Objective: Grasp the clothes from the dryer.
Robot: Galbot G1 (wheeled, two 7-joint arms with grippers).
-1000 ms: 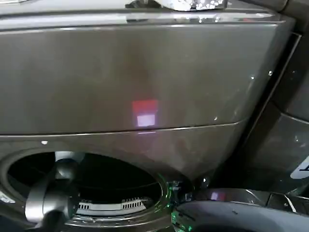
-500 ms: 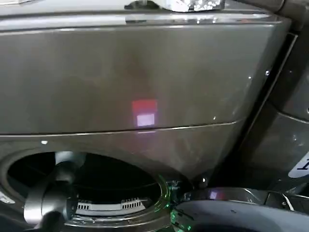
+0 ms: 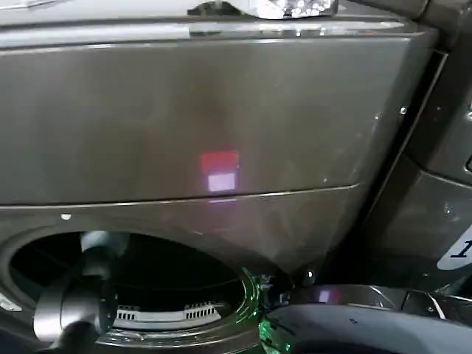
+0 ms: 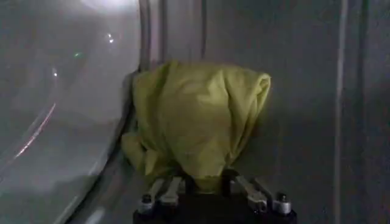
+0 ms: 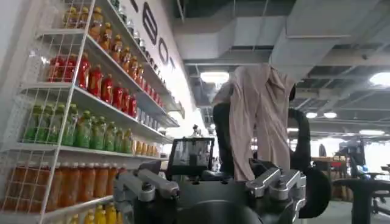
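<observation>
the left arm is reaching into the dryer (image 3: 221,118) through the round opening, and the left gripper (image 4: 213,192) is sitting right at the clothes (image 4: 198,119), jaws pinching the bottom edge of that yellow-green bundle against the drum wall. the right gripper (image 5: 213,182) is pointing out at the room with shelves of bottles (image 5: 79,91), jaws open and empty.

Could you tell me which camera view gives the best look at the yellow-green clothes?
The left wrist view: the clothes sit bunched against the dryer's drum wall, with the left gripper shut on their lower edge. The head view gives the dark drum opening with the left arm reaching inside; the right wrist view faces shelves of bottles.
</observation>
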